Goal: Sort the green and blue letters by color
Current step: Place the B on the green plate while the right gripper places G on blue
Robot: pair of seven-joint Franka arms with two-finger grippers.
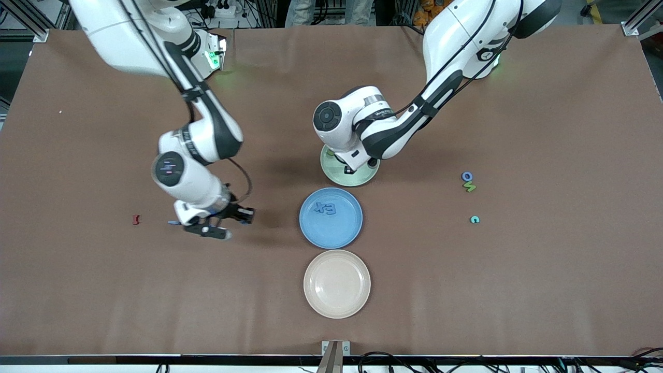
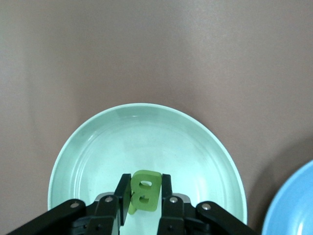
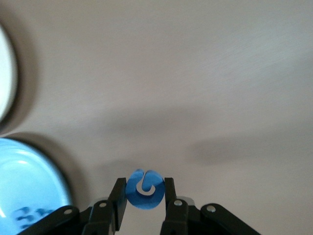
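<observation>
- My left gripper (image 2: pixel 143 199) hangs over the pale green round plate (image 2: pixel 88 152), its fingers (image 2: pixel 121 193) clamped on a chunky olive-green letter B (image 2: pixel 145 191).
- That green plate (image 1: pixel 331 168) sits farthest from the front camera of three plates set in a row at mid-table; my left wrist hides most of it in the front view.
- My right gripper (image 3: pixel 144 205) is up over bare brown table (image 1: pixel 103 290) toward the right arm's end, beside the plates, and its fingers (image 3: pixel 117 198) pinch a small medium-blue letter G (image 3: pixel 144 190).
- In the front view the same right gripper (image 1: pixel 220 220) shows only a glimpse of blue between the fingers.
- The blue round plate (image 1: pixel 311 230) lies in the middle of the row and holds two blue letters, an E and an x (image 1: pixel 325 209), side by side.
- The cream round plate (image 1: pixel 336 305) is nearest the front camera.
- Toward the left arm's end of the table lie a blue letter o (image 1: pixel 467 176) and, touching it on the side nearer the camera, an olive-green letter (image 1: pixel 470 187); I cannot read which.
- A small teal curved letter (image 1: pixel 474 219) lies nearer the camera than that pair, apart from them.
- A small dark red letter (image 1: pixel 136 219) lies toward the right arm's end of the table.
</observation>
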